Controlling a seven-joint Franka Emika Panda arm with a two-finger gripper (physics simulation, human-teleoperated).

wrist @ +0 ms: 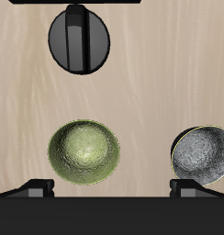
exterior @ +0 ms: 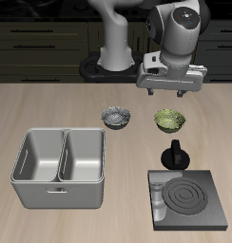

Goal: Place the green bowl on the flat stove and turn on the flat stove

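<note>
The stove (exterior: 187,198) sits closest to the viewer, its black plate clear of the picture's edge, so I can see its whole outline. Taking the green bowl (exterior: 169,119) as my landmark and sweeping left to right: the grey tray (exterior: 59,168) lies well apart from it, nearer the table's front edge; the grey bowl (exterior: 116,118) stands beside it at the same depth; then the green bowl itself, upright on the bare table; the knob (exterior: 175,157) lies between it and the stove's rings.

My pincer (exterior: 168,92) hangs above the green bowl, behind it, spread wide and holding nothing. In my own view both fingertips (wrist: 33,189) show apart, with the green bowl (wrist: 84,151) between them but nearer one finger.

As I judge it, the step is the grasp. I should centre one finger over the pale rim, drop straight, and pinch the wall, keeping clear of the grey bowl (wrist: 203,152).

How deep the bowl is I cannot tell.
</note>
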